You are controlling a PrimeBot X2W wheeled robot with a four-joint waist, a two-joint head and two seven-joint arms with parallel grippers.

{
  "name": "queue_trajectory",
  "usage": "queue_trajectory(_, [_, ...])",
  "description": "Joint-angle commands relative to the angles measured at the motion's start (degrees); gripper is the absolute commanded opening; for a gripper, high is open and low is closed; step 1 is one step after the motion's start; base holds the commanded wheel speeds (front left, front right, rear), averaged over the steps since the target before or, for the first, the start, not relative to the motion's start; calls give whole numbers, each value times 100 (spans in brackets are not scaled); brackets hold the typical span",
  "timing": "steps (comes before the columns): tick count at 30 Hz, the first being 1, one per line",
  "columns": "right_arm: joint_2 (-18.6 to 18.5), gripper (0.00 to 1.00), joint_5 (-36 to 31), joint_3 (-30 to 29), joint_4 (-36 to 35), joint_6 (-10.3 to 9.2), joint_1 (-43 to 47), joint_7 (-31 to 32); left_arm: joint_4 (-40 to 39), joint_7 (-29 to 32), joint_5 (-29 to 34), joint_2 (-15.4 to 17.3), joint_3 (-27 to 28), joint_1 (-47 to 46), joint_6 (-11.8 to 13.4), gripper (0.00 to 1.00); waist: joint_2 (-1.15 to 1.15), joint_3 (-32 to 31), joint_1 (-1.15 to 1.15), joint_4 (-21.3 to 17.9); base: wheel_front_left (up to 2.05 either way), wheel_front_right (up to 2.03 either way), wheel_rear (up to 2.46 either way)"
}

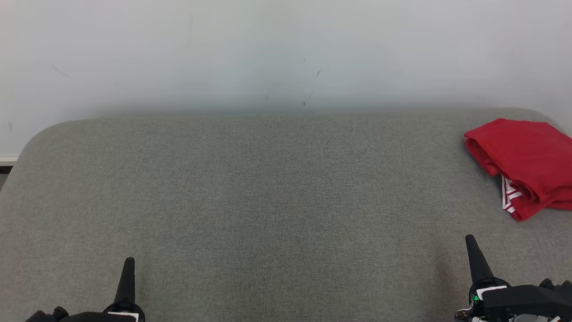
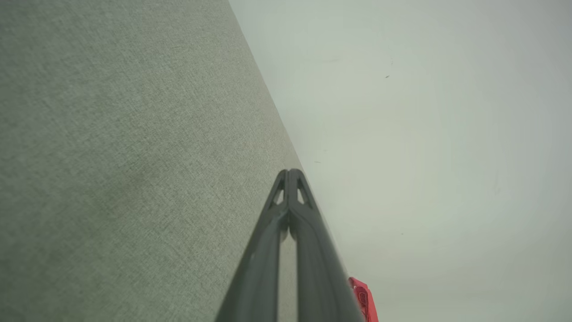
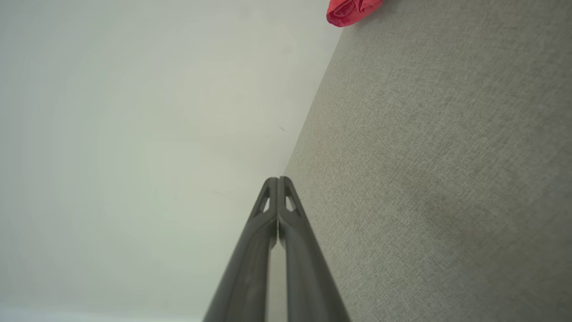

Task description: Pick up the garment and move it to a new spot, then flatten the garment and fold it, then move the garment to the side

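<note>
- Red cloth garment [image 1: 525, 161] with white stripes at one hem lies in a loose, layered bundle at the far right of the grey fabric-covered table [image 1: 268, 201], near the back edge, with its right part cut off by the picture's edge
- Left gripper [image 1: 128, 268] sits low at the near left of the table, its two dark fingers pressed together on nothing, well apart from the garment
- Right gripper [image 1: 473, 250] sits at the near right, fingers likewise together and empty, nearer the bundle but not touching it; the plain white wall [image 1: 268, 53] stands behind the table
- Judged from how it lies, the garment may already be folded and set aside, or it may be waiting for the first pick-up; these pictures do not settle which
- If the pick-up is the step in hand, the right arm is the better placed: part the fingers before reaching, come down on the near left corner by the striped hem, and pinch through all layers so the bundle lifts whole
- Carrying it toward the bare middle would leave room for both arms to flatten it
</note>
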Motion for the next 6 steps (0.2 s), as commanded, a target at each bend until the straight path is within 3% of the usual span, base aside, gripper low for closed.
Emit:
queue_trajectory(1, [13, 0, 134, -33, -35, -8, -112, 33, -24, 24, -162, -2, 23, -97, -40, 0, 0, -1, 0, -2, 0, 0, 0])
queue_trajectory(6, [21, 0, 377, -62, -26, -8, -132, 100, -11, 95, -412, -3, 40, -134, -43, 0, 0, -3, 0, -12, 0, 0, 0])
